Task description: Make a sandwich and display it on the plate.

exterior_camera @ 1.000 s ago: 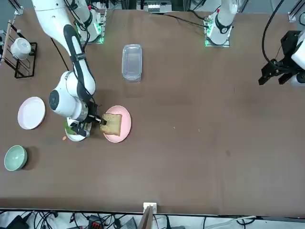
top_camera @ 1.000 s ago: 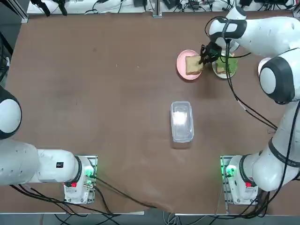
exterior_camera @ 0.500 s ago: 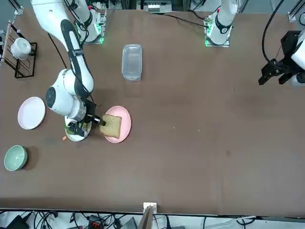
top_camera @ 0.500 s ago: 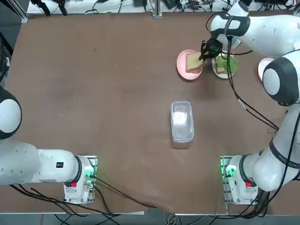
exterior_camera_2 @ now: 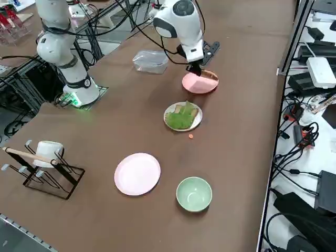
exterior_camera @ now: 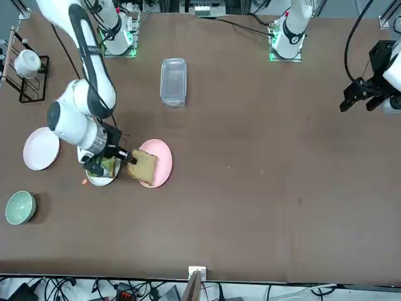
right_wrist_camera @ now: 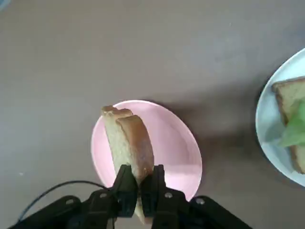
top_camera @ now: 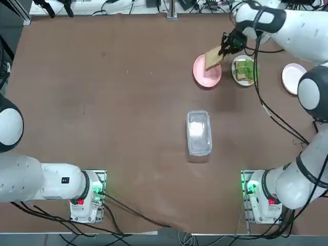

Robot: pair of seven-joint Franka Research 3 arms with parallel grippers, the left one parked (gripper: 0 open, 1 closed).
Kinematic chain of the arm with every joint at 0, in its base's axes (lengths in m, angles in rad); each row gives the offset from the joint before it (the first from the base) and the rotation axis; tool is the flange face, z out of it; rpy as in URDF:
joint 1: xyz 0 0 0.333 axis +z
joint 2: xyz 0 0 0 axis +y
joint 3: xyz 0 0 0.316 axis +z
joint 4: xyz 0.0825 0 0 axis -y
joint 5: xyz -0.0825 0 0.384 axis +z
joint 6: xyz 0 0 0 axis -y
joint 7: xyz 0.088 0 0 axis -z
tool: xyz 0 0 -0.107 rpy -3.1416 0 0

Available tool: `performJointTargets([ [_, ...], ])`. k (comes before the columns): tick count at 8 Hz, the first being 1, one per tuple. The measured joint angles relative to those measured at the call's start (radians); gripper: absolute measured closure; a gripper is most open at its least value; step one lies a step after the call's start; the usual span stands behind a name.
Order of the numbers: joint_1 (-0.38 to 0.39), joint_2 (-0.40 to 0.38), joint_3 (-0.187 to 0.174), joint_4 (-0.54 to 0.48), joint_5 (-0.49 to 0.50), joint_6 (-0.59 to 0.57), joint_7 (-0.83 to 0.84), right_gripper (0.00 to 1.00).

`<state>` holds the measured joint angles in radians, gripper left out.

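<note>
your right tool point(right_wrist_camera: 138, 183) is closed on a bread slice point(right_wrist_camera: 128, 143), one finger against each face, the slice standing on edge between them. the held slice is over the pink plate point(top_camera: 207, 71); whether it touches that plate cannot be told.

just beside the pink plate, on the side toward your working arm's outer edge of the desk point(top_camera: 123, 123), is a small white plate point(exterior_camera_2: 196, 123). on it lies the lower part of the sandwich: a bread slice point(exterior_camera_2: 179, 108) with a green lettuce leaf point(exterior_camera_2: 181, 117) on top, the leaf covering much of the bread.

farther out on that same side you see a pale pink plate point(exterior_camera_2: 137, 174), with nothing on it, and near it a pale green bowl point(exterior_camera_2: 194, 194). a small orange piece point(exterior_camera_2: 190, 136) lies on the desk near the plate that bears the lettuce.

a clear plastic box point(top_camera: 199, 133) rests nearer the arm bases than the pink plate does. toward your right edge of the desk stands a black wire rack point(exterior_camera_2: 52, 176), bearing a white mug point(exterior_camera_2: 49, 153).
</note>
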<state>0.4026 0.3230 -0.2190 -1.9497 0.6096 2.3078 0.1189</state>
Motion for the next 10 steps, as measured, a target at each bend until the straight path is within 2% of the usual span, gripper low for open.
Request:
performJointTargets([
  [2,-0.058,-0.052,-0.026,0.018,0.0,-0.107,-0.029,0.91],
  [4,-0.186,-0.064,-0.034,0.062,0.0,-0.253,-0.171,0.91],
  [5,-0.257,-0.056,-0.036,0.073,0.001,-0.303,-0.275,0.91],
  [7,-0.372,-0.01,-0.037,0.078,0.047,-0.331,-0.464,0.91],
  [9,-0.433,0.054,-0.037,0.089,0.137,-0.359,-0.612,0.91],
  [10,-0.447,0.078,-0.037,0.093,0.176,-0.375,-0.635,0.91],
])
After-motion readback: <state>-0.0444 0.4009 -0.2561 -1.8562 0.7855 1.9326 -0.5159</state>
